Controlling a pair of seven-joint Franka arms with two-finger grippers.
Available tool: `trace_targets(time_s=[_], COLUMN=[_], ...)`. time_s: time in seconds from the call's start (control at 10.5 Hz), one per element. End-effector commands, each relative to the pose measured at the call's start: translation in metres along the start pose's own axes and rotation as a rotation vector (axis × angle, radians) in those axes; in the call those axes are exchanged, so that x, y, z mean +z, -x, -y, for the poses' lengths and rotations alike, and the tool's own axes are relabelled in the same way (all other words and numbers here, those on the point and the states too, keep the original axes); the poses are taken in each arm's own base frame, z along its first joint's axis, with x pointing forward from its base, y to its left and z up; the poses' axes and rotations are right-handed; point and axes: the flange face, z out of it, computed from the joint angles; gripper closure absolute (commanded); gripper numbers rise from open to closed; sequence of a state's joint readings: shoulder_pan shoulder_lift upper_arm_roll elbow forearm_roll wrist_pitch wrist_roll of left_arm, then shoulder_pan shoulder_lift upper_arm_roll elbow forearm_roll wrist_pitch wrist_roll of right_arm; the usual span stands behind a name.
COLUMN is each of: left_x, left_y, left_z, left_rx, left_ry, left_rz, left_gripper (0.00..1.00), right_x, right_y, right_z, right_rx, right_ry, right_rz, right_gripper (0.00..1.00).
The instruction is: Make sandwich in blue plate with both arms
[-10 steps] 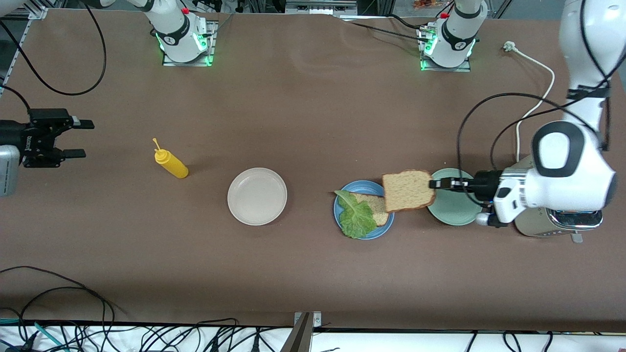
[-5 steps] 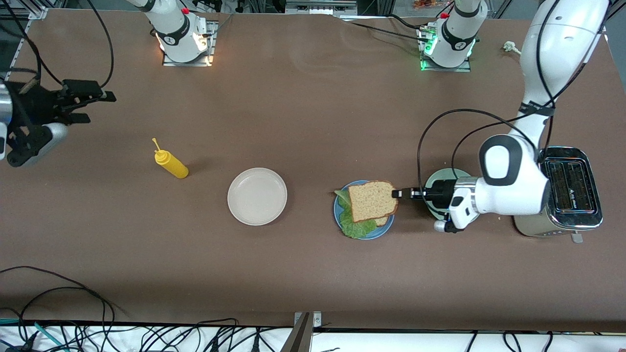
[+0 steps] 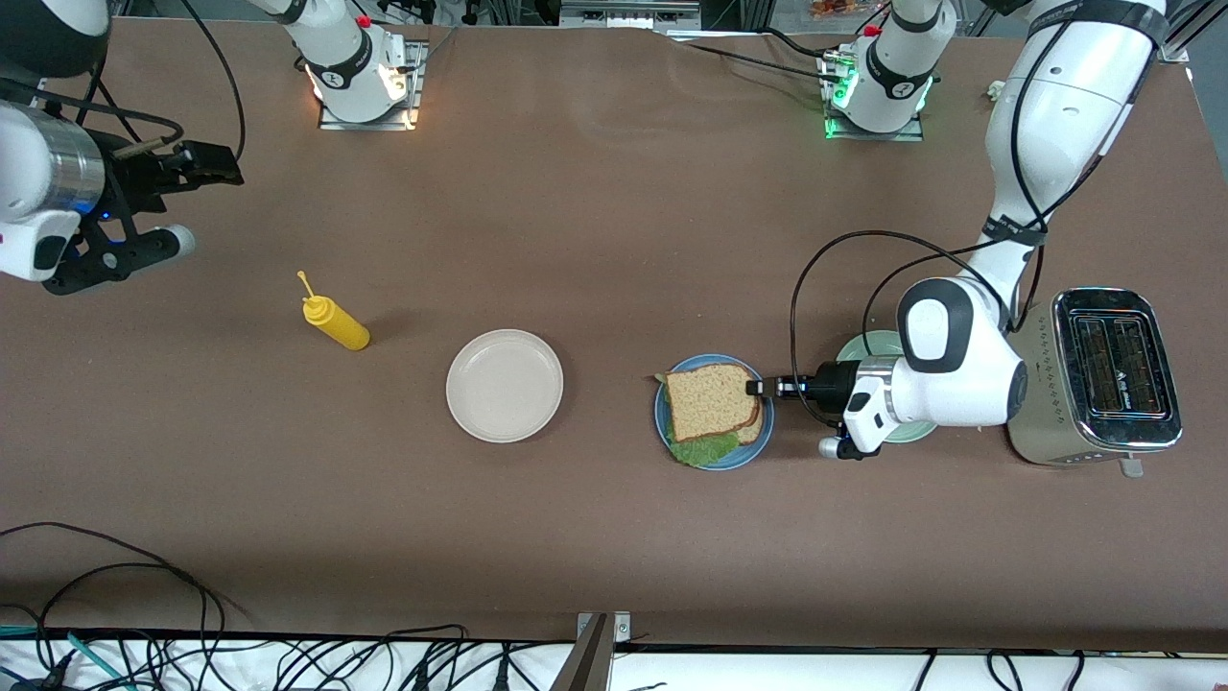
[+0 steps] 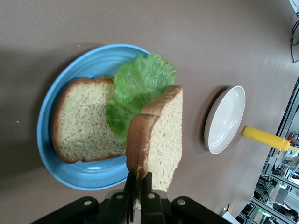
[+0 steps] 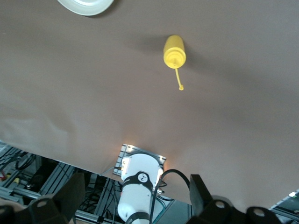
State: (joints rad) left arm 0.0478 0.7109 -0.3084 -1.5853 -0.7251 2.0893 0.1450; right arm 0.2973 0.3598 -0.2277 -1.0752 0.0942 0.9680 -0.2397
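Note:
The blue plate (image 3: 661,415) holds a brown bread slice (image 3: 755,423) with a green lettuce leaf (image 3: 703,449) on it. My left gripper (image 3: 758,388) is shut on the crust of a second bread slice (image 3: 705,401) and holds it over the lettuce and the plate. In the left wrist view the gripper (image 4: 139,179) pinches this slice (image 4: 161,135), tilted, above the lettuce (image 4: 140,84), the lower slice (image 4: 79,121) and the plate (image 4: 46,121). My right gripper (image 3: 203,165) is open and empty, raised over the right arm's end of the table; it also shows in the right wrist view (image 5: 135,196).
A yellow mustard bottle (image 3: 333,321) stands toward the right arm's end. A cream-white plate (image 3: 505,385) sits between it and the blue plate. A mint-green plate (image 3: 868,345) lies under the left arm, next to a silver toaster (image 3: 1113,369).
My left gripper carried the bread slice from beside the mint-green plate to over the blue plate, covering the lettuce. My right arm rose and swung toward its base.

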Motion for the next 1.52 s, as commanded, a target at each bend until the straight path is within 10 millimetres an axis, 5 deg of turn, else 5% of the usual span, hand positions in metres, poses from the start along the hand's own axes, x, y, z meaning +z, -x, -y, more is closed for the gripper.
trace_targets(time_s=[0.0,0.1,0.38,0.48,0.67,0.95,1.14,1.43], left_x=[0.017,0.021,0.03,0.026,0.022,0.012,-0.036,-0.082], left_y=[-0.004,-0.005,-0.008,-0.009,-0.011,-0.012,-0.005,0.028], left_z=[0.012,0.017,0.033,0.04,0.046,0.053,0.057,0.03], left_rx=[-0.009,-0.013,0.05,0.069,0.066,0.059,0.051,0.157], left_ry=[0.016,0.011,0.011,0.01,0.007,-0.002,-0.033,-0.228], left_rz=[-0.007,0.0,0.011,0.005,-0.002,-0.013,-0.055,-0.12], left_gripper=[1.0,0.89,0.13,0.0,0.0,0.0,0.0,0.0], right_x=[0.039,0.056,0.081,0.082,0.081,0.053,0.026,0.002], right_y=[0.017,0.024,0.043,0.05,0.059,0.066,0.06,0.053], right_z=[-0.009,-0.014,-0.006,-0.004,-0.001,0.0,-0.002,-0.021], right_rx=[0.029,0.031,0.056,0.073,0.086,0.096,0.102,0.195], right_ry=[0.049,0.053,0.098,0.1,0.109,0.127,0.138,0.141], right_rz=[-0.01,-0.038,-0.125,-0.163,-0.258,-0.415,-0.473,-0.514], right_gripper=[0.0,0.0,0.0,0.0,0.0,0.0,0.0,0.0])
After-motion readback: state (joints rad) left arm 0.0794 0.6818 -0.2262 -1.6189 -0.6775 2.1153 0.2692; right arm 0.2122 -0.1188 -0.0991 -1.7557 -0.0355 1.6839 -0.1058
